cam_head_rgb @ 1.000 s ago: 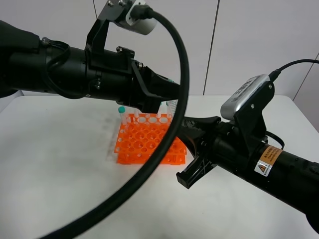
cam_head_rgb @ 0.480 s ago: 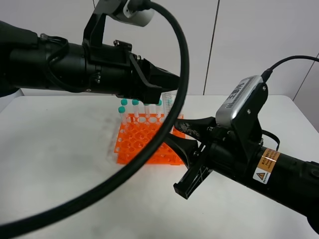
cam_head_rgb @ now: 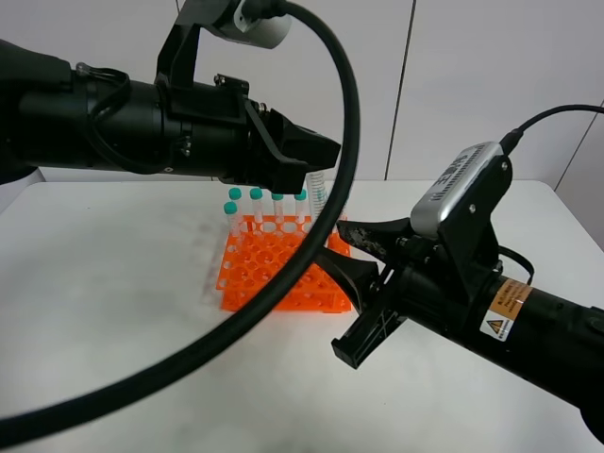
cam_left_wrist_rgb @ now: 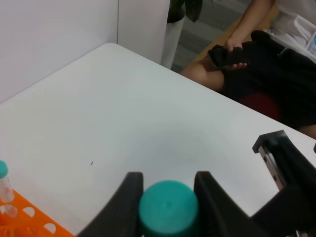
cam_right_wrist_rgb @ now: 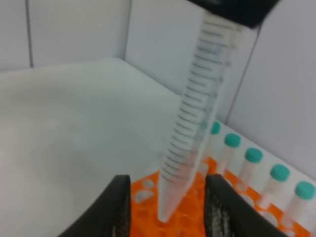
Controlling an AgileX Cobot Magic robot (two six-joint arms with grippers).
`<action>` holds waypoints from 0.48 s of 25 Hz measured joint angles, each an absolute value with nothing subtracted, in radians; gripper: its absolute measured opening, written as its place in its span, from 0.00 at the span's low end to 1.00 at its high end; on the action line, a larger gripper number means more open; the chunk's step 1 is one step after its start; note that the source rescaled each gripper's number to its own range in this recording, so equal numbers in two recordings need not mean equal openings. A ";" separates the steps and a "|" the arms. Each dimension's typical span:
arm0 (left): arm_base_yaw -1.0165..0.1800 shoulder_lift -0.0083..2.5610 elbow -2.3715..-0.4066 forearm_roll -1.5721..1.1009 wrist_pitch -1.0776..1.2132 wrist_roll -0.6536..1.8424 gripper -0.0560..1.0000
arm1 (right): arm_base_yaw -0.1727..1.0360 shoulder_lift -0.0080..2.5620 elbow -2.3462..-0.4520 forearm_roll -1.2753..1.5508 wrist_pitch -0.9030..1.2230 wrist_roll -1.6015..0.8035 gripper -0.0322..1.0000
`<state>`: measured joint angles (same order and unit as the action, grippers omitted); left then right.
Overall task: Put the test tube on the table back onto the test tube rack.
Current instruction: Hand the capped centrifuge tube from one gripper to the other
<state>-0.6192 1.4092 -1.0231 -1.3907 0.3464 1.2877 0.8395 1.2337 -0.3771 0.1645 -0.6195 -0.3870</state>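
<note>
White worktop (cam_head_rgb: 113,311) is pictured bearing the orange test tube rack (cam_head_rgb: 274,274). The left end effector (cam_left_wrist_rgb: 168,183) is clamped on the teal cap (cam_left_wrist_rgb: 168,212) of the test tube (cam_right_wrist_rgb: 197,98), which is hung upright with its tip at the rack's top. The right end effector (cam_right_wrist_rgb: 169,197) is spread open around it, not touching.

In the exterior high view the test tube (cam_head_rgb: 319,191) is mostly covered by the left gripper (cam_head_rgb: 327,154) and a black cable (cam_head_rgb: 346,123), by which the test tube rack (cam_head_rgb: 250,274) is also crossed, while in the right wrist view its tip is blurred and its hole cannot be told.
</note>
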 joint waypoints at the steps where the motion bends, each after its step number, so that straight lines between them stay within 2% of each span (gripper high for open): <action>1: -0.619 1.409 -1.023 -1.391 0.346 1.288 0.06 | 0.840 1.234 -0.377 0.191 -0.603 -0.414 0.51; 5: -0.619 1.409 -1.023 -1.391 0.343 1.288 0.06 | 0.840 1.234 -0.377 0.245 -0.551 -0.475 0.54; 6: -0.619 1.409 -1.023 -1.391 0.343 1.288 0.06 | 0.840 1.234 -0.377 0.247 -0.542 -0.477 0.59; 10: -0.619 1.409 -1.023 -1.391 0.339 1.288 0.06 | 0.840 1.234 -0.377 0.271 -0.526 -0.480 0.91; 12: -0.619 1.409 -1.023 -1.391 0.339 1.289 0.06 | 0.840 1.234 -0.377 0.297 -0.520 -0.481 0.97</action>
<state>-0.6192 1.4092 -1.0231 -1.3907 0.3395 1.2888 0.8395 1.2337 -0.3771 0.2965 -0.5199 -0.4811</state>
